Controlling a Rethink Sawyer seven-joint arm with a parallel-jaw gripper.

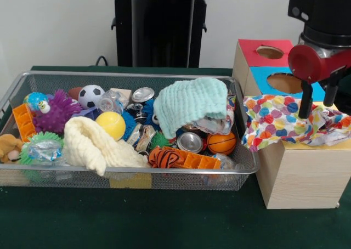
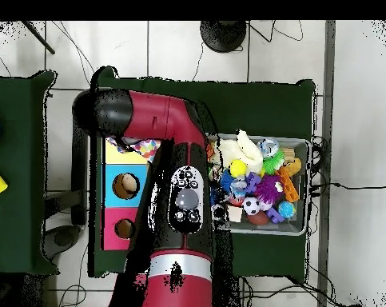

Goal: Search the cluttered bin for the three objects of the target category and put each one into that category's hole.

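Observation:
The wire mesh bin [image 1: 126,74] stands on the green table, full of toys, cans and cloths; it also shows in the overhead view [image 2: 304,188]. A white polka-dot fabric [image 1: 274,120] lies spread over the yellow-topped box [image 1: 313,145] and hides its hole. It also shows in the overhead view [image 2: 146,147] beside the yellow top [image 2: 116,152]. My gripper [image 1: 316,109] hangs just above the fabric's right part. Its fingers [image 1: 303,102] are apart, with nothing between them. In the overhead view my arm hides it. I see another polka-dot piece in the bin.
A mint waffle cloth [image 1: 189,102] and a cream fluffy cloth [image 1: 96,145] lie over the bin's clutter of balls, cans and toys. The blue-topped box [image 1: 263,80] and the red-topped box [image 1: 251,47] stand behind the yellow one.

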